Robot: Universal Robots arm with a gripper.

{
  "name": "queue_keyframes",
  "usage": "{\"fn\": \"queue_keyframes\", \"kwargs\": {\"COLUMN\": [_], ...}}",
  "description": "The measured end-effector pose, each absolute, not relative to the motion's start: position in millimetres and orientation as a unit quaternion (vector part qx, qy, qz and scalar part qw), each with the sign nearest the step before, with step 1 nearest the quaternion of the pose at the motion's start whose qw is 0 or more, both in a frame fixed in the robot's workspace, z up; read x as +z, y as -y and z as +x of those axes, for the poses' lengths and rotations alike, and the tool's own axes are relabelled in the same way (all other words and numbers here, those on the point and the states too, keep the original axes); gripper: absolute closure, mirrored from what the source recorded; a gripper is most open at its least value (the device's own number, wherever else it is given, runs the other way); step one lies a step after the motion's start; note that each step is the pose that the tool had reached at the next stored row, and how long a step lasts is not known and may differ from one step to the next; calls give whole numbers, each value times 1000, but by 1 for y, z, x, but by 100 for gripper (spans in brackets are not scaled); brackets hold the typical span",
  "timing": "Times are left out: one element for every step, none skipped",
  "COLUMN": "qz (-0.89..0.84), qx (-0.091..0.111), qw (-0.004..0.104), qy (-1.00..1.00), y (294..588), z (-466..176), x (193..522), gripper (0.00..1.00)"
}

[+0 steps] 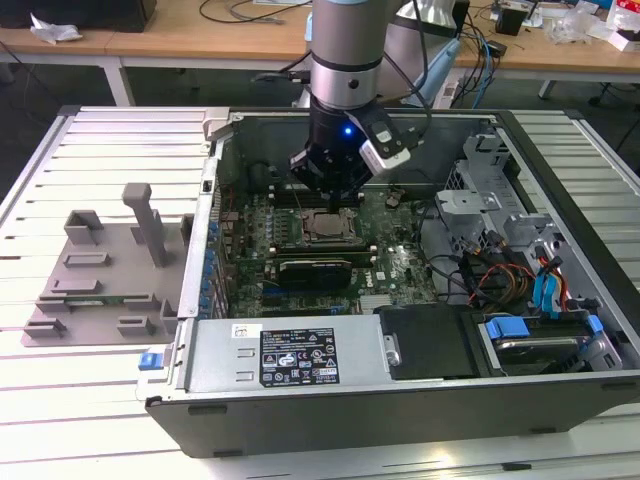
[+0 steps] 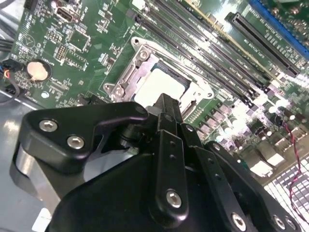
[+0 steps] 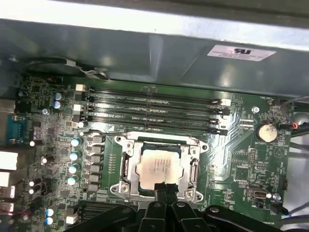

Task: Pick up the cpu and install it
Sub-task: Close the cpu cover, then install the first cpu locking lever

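**A:** Entry one. Where is the cpu (image 3: 159, 166), and how does it lie?

**B:** It lies flat inside the socket frame (image 3: 126, 164) on the green motherboard (image 3: 236, 159), silver top up. It is square, so there is no long axis to record. In the first wrist view its edges run square to the frame and parallel to the memory slots (image 3: 154, 108).

**A:** Gripper (image 3: 164, 186)?

**B:** It hangs straight down from the arm (image 1: 345, 50), directly over the socket. The fingertips (image 3: 159, 189) are drawn together into one narrow point, with nothing between them. That point sits over one edge of the cpu. I cannot tell whether it touches.

**A:** Surface and surroundings?

**B:** The board lies at the bottom of an open computer case (image 1: 400, 410) that is on its side on a white slatted table (image 1: 60, 160). A grey tray (image 1: 90, 300) with upright blocks sits on the table at the exterior view's left, just beside the case. Wooden desks (image 1: 180, 30) with cables stand behind.

**A:** Edges and clearance?

**B:** The metal frame closes round the cpu on all four sides. The memory slots run just beside the socket. The case walls stand up on every side. A power supply (image 1: 220, 350) lies along the near wall, and a drive cage (image 1: 480, 180) is at the exterior view's right. The space above the socket is open, apart from the arm itself.
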State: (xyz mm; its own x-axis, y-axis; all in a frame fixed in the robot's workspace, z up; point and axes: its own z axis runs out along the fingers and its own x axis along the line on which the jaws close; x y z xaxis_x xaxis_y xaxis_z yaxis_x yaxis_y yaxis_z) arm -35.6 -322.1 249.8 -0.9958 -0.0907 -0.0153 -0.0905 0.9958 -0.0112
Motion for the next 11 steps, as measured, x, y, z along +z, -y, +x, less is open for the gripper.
{"fn": "queue_keyframes", "kwargs": {"qz": [-45,-45,-45,-45,-45,-45,-45,-45,-45,-45,-45], "qx": [-5,-5,-5,-5,-5,-5,-5,-5,-5,-5,-5], "qw": [8,8,8,8,8,8,8,8,8,8,8], "qy": [-999,-999,-999,-999,-999,-999,-999,-999,-999,-999,-999], "y": [322,322,322,322,322,322,322,322,322,322,322], "z": [-36,-36,-36,-36,-36,-36,-36,-36,-36,-36,-36], "x": [250,250,250,250,250,250,250,250,250,250,250], "gripper": [89,89,89,89,89,89,89,89,89,89,89]}}
